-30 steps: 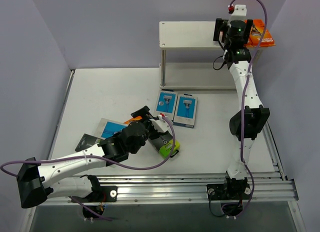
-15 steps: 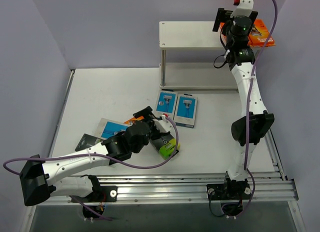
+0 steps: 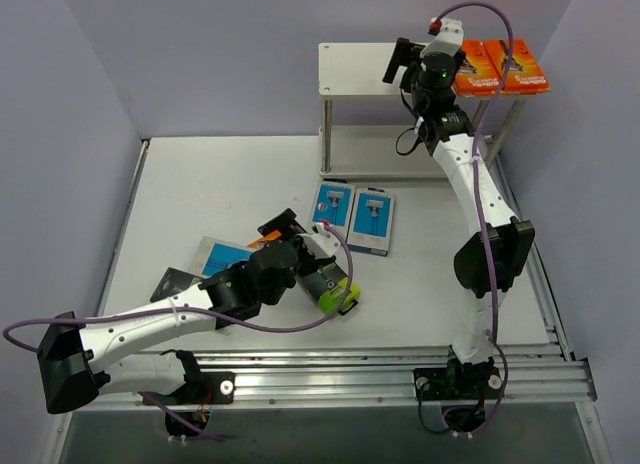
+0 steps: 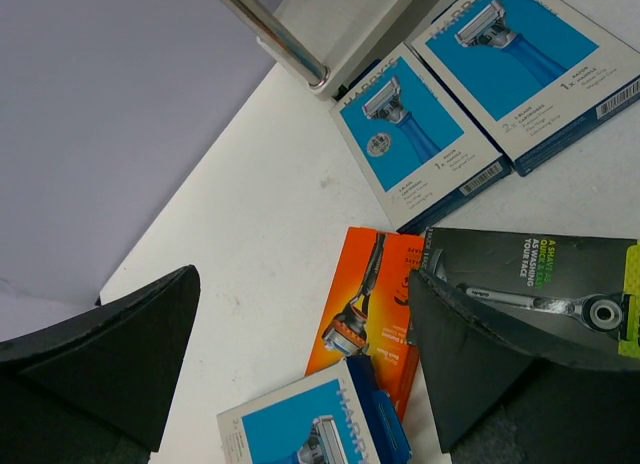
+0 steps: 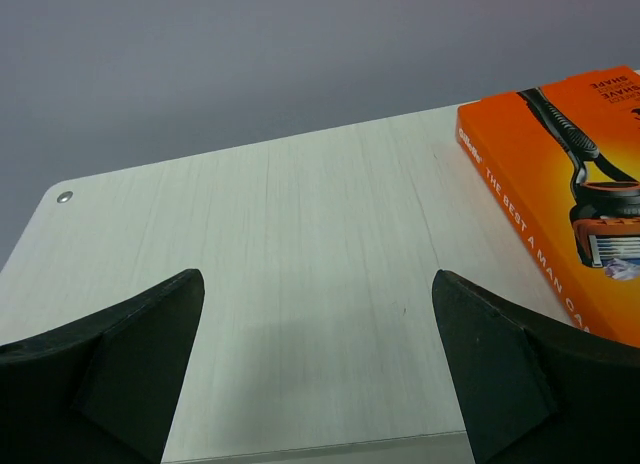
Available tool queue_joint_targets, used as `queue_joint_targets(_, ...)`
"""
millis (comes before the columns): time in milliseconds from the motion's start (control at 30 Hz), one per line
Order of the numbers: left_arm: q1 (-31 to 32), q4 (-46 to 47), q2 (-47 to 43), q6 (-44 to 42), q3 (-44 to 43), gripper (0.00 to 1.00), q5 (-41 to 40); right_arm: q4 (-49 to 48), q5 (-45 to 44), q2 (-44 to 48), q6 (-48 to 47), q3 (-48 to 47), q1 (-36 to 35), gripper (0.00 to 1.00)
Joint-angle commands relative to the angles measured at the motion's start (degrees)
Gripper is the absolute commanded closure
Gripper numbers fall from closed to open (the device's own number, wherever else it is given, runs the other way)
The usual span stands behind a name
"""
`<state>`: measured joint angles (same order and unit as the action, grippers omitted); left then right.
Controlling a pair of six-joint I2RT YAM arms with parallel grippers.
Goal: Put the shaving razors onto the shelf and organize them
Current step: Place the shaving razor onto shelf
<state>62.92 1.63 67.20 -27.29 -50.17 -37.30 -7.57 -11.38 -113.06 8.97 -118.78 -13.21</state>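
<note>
The shelf (image 3: 360, 69) stands at the back of the table. Two orange razor packs (image 3: 478, 69) (image 3: 522, 66) lie side by side on the right of its top board. My right gripper (image 3: 405, 59) hovers open over the bare top board (image 5: 300, 234), and one orange pack (image 5: 560, 174) lies just right of its fingers. My left gripper (image 3: 295, 242) is open high over the table. An orange pack (image 4: 370, 304) and a light blue pack (image 4: 310, 424) show between its fingers. A black pack with lime ends (image 3: 335, 289) lies by its right finger (image 4: 490, 364).
Two light blue packs (image 3: 331, 204) (image 3: 370, 221) lie side by side in front of the shelf, near a metal post (image 4: 265, 29). Another light blue pack (image 3: 222, 254) and a black pack (image 3: 175, 282) lie behind the left forearm. Grey walls close in the table.
My right gripper has swung left across the shelf's top board, away from the orange packs, which now lie uncovered side by side. The left arm has barely moved.
</note>
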Motion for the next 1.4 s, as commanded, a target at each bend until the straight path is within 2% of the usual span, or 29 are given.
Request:
queue_joint_targets(0,-0.95,-6.27,-4.70,6.10,-2.83,0.06,-2.16,-4.38,-5.23,0.64,3.77,-1.28,-0.76,0.08)
queue_joint_targets(200,-1.74,-14.45,-11.21,14.36,-2.39,0.06,-2.96,-3.68,-9.53,-2.16,5.27,-1.72,-1.20,0.08)
queue_joint_targets(467,-2.62,-18.32,-13.76,20.34,-1.51,0.06,-2.69,-4.73,-12.70,-4.19,5.70,-1.72,-1.29,0.08)
queue_joint_targets(767,-2.80,-19.82,-13.67,21.84,-2.30,0.06,-2.60,-4.82,-17.27,-7.62,5.79,-4.79,-1.20,0.07)
queue_joint_targets(1367,-3.06,-20.97,-12.53,24.30,-2.74,0.06,-2.16,-5.43,-19.38,-13.15,3.42,-10.42,-1.03,0.04)
